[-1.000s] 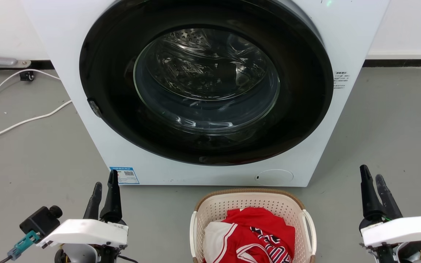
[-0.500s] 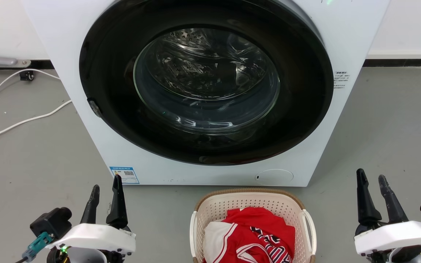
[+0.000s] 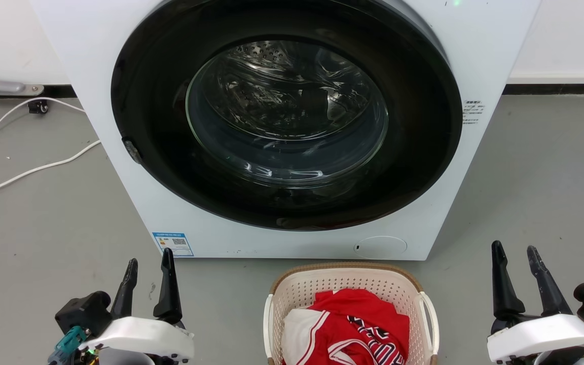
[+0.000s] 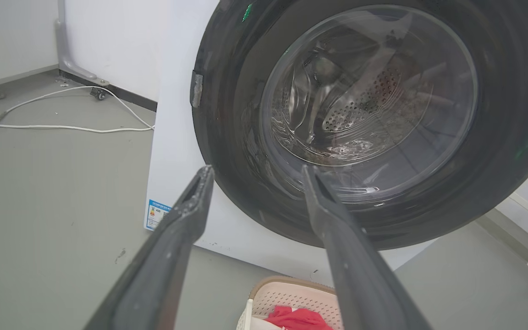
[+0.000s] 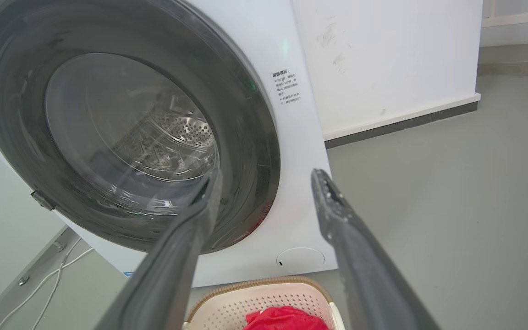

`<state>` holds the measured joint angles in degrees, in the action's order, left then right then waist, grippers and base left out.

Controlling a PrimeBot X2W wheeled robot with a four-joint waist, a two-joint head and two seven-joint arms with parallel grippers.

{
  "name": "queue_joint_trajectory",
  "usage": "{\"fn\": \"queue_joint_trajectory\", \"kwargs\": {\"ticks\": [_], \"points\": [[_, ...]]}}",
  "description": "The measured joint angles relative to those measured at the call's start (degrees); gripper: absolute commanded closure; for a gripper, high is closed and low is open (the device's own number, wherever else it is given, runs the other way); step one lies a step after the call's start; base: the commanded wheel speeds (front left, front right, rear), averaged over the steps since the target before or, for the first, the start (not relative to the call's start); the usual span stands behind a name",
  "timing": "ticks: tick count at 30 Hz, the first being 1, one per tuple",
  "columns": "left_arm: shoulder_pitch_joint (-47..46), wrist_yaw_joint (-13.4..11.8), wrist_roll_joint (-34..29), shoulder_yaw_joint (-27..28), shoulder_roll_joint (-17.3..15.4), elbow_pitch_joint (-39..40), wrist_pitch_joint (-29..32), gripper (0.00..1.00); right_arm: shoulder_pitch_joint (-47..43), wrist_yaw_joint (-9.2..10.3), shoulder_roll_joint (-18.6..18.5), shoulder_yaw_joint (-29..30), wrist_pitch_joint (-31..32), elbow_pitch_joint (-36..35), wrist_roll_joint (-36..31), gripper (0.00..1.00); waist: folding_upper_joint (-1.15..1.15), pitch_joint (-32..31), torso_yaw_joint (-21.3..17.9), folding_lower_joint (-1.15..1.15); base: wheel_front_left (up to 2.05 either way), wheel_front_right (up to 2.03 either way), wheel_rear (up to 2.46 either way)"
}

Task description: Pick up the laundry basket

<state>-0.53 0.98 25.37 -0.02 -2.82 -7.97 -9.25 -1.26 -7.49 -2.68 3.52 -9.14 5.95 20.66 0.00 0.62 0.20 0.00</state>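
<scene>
- Sitting upright on the grey floor (image 3: 43, 228) just in front of the washing machine (image 3: 271, 242), the laundry basket (image 3: 345, 281) lies below the machine's round dark door (image 3: 287, 111); its brown rim is close to the machine's white base, with a strip of floor between them
- a red and white garment (image 3: 368, 317) lies bundled inside the basket; both white loop handles are free
- the left end effector (image 3: 149, 257) hovers in front of the machine's lower left corner, near the blue label (image 3: 173, 243), well apart from the basket; its fingers are spread and hold nothing
- the right end effector (image 3: 514, 247) hovers off the machine's lower right corner, also well apart from the basket; its fingers are spread and empty
- each wrist view looks between parted fingers at the machine's door, the basket low in frame
- a white cable (image 3: 33, 170) trails over the floor left of the machine
</scene>
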Motion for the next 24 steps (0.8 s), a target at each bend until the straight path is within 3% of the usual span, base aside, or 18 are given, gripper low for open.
{"fn": "queue_joint_trajectory", "kwargs": {"ticks": [24], "points": [[1.2,-0.2,-13.0,0.2,0.0,0.3,-3.2,0.0,-1.4,-0.01,0.0,0.6,-3.3,-1.7,-12.8,0.0,0.0,-0.1,0.3,0.0,0.0,0.0,0.0]]}}
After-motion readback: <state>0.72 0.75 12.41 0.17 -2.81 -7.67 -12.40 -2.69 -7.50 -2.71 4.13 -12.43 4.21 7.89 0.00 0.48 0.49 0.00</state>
